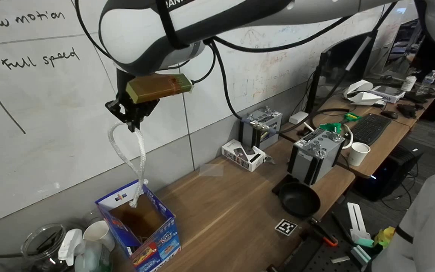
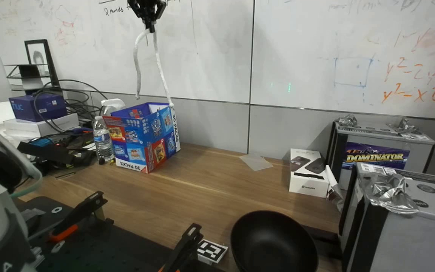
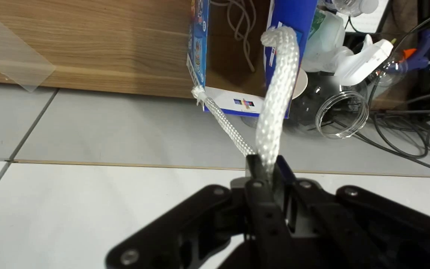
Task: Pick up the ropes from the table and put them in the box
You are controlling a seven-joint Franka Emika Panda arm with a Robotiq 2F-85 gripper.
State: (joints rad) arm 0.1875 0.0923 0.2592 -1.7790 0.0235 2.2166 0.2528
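Observation:
My gripper (image 1: 133, 126) is shut on a white rope (image 1: 142, 151), high above the box. In an exterior view the gripper (image 2: 150, 28) holds the rope (image 2: 159, 64) near its middle, and both ends hang down. The wrist view shows the rope (image 3: 278, 86) pinched between the fingertips (image 3: 267, 164). The blue box (image 1: 164, 240) stands open on the brown table (image 1: 232, 211); it also shows in an exterior view (image 2: 138, 139). One rope end hangs near the box's rim; whether it touches is unclear. In the wrist view, thin white cord (image 3: 250, 56) lies inside the box.
A spray bottle (image 1: 89, 257), a clear jar (image 1: 43, 241) and a paper cup (image 1: 99, 232) stand close beside the box. A whiteboard wall (image 1: 51, 151) rises behind it. A black bowl (image 2: 274, 241), a white phone box (image 2: 308, 173) and grey cases (image 2: 402, 226) are farther along the table.

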